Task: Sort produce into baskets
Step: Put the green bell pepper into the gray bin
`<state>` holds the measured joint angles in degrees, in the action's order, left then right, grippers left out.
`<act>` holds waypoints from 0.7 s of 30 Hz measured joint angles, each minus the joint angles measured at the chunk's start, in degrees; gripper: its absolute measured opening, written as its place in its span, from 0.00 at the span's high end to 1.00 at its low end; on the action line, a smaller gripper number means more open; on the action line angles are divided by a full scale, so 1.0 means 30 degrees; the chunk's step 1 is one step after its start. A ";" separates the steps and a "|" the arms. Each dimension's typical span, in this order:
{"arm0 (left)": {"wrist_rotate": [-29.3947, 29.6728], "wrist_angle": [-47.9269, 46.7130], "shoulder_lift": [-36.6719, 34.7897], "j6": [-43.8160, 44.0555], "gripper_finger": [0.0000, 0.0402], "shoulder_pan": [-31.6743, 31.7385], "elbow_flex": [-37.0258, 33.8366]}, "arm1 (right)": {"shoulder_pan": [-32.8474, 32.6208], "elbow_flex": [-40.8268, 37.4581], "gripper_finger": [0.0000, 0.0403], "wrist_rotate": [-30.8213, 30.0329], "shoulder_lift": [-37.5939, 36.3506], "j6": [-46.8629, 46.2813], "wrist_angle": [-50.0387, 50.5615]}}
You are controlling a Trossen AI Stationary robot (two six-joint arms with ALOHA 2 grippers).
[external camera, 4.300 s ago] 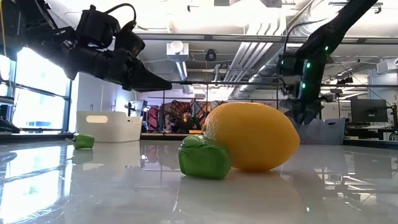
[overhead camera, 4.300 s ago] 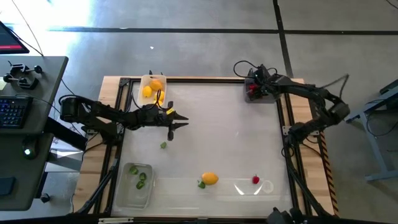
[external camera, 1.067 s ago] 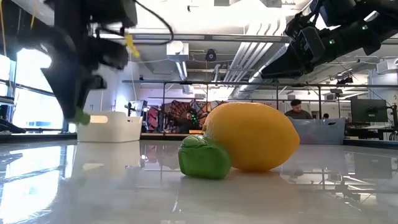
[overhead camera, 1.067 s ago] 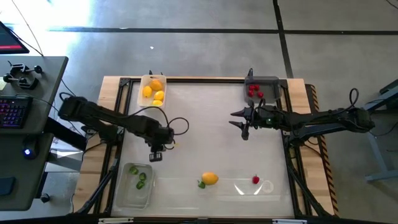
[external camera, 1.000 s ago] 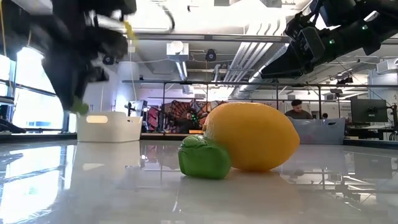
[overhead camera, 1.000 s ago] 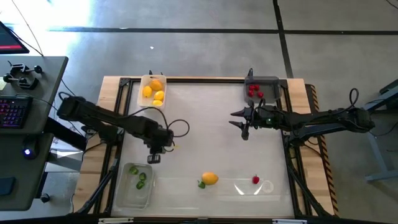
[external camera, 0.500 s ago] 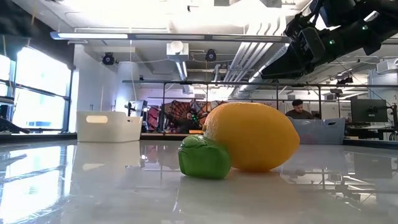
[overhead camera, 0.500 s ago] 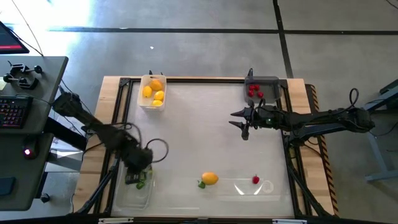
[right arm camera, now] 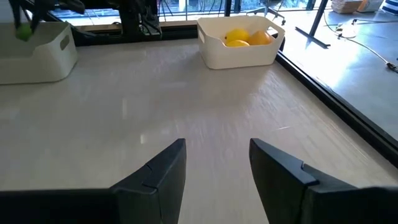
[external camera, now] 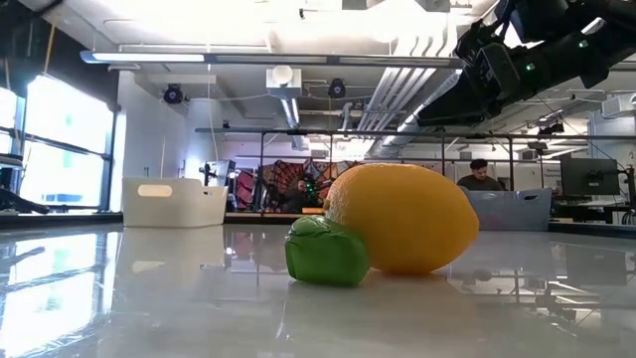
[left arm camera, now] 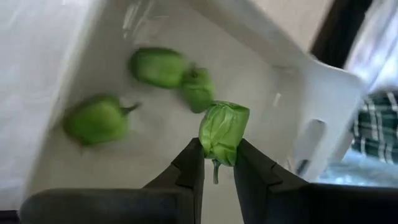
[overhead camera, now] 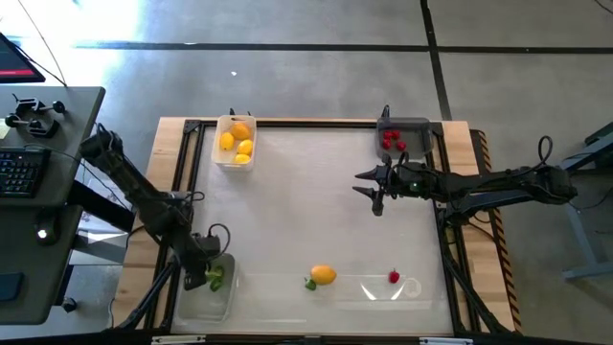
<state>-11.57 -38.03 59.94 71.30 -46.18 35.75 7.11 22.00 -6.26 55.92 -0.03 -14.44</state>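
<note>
A small green piece (left arm camera: 223, 132) was pinched between the fingers of the left hand (left arm camera: 218, 163), held just above the inside of the clear tray (overhead camera: 192, 299) at the near left corner of the table (overhead camera: 326, 201). Three more green pieces (left arm camera: 160, 66) lay on that tray's floor below it. From above, the left hand (overhead camera: 207, 275) sat over the tray's far end, its arm reaching in from the left edge.

On the near side of the table, right of the tray, an orange-yellow fruit (overhead camera: 324, 275) rested with a green piece (overhead camera: 310, 284) touching its left side; a red berry (overhead camera: 394, 277) lay farther right, well apart from them. The white tray (overhead camera: 235, 141) at the far left held yellow and orange fruit, and the dark grey tray (overhead camera: 402, 137) at the far right held red berries.

The right hand (overhead camera: 375, 193) hung above the table just near of the grey tray, its fingers (right arm camera: 161, 171) spread with nothing between them.
</note>
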 joint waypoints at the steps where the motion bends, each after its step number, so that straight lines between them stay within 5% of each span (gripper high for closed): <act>1: 0.0016 0.0192 -0.0231 0.0302 0.87 0.0043 -0.0469 | 0.0000 0.0000 0.59 -0.0002 0.0000 0.0004 -0.0006; 16: -0.0391 0.1725 -0.0822 0.0711 0.60 0.1407 -0.1837 | -0.0029 0.0000 0.59 0.0313 0.0000 0.0466 0.0992; 21: -0.1950 0.3155 -0.0947 -0.0015 0.58 0.1406 -0.1837 | -0.0050 0.0007 0.59 0.0321 0.0181 0.0609 0.1706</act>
<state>-17.42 -28.56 57.10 71.25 -41.96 30.24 6.96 22.02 -5.30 56.46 1.80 -9.32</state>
